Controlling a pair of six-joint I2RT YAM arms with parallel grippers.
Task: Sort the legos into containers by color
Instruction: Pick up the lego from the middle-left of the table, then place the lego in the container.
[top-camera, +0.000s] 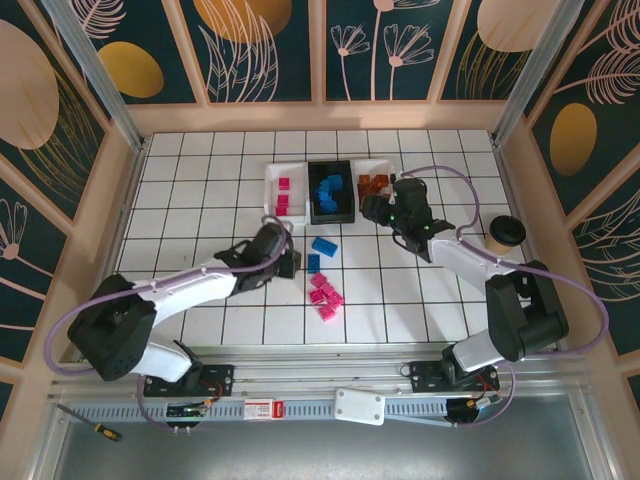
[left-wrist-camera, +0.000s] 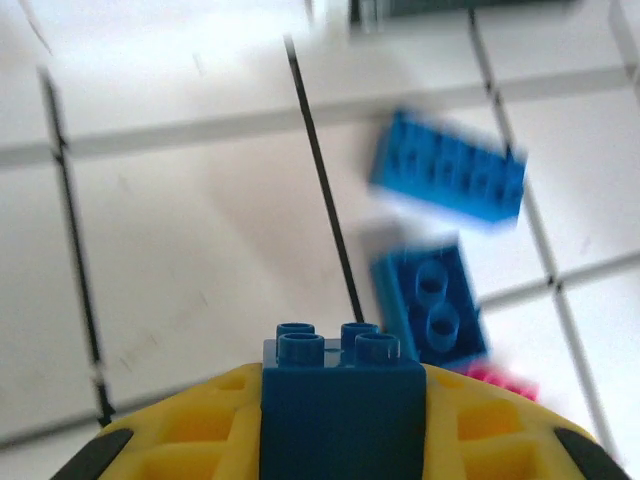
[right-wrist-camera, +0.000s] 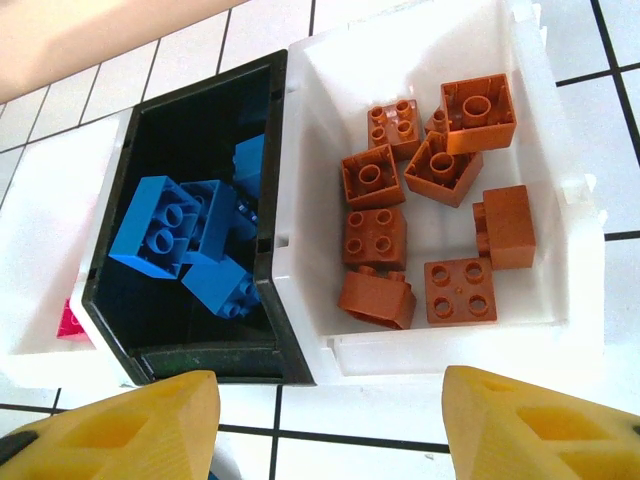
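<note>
On the desk's left, left hand (top-camera: 289, 262) is clenching 1 blue lego (left-wrist-camera: 340, 410). At center, 2 loose blue legos (top-camera: 324, 245) and pink legos (top-camera: 326, 296) are lying. At right, right hand (right-wrist-camera: 330, 425) is hanging released near the black tray (right-wrist-camera: 210, 365) and the white tray (right-wrist-camera: 305, 180) holding orange legos (right-wrist-camera: 375, 235).
</note>
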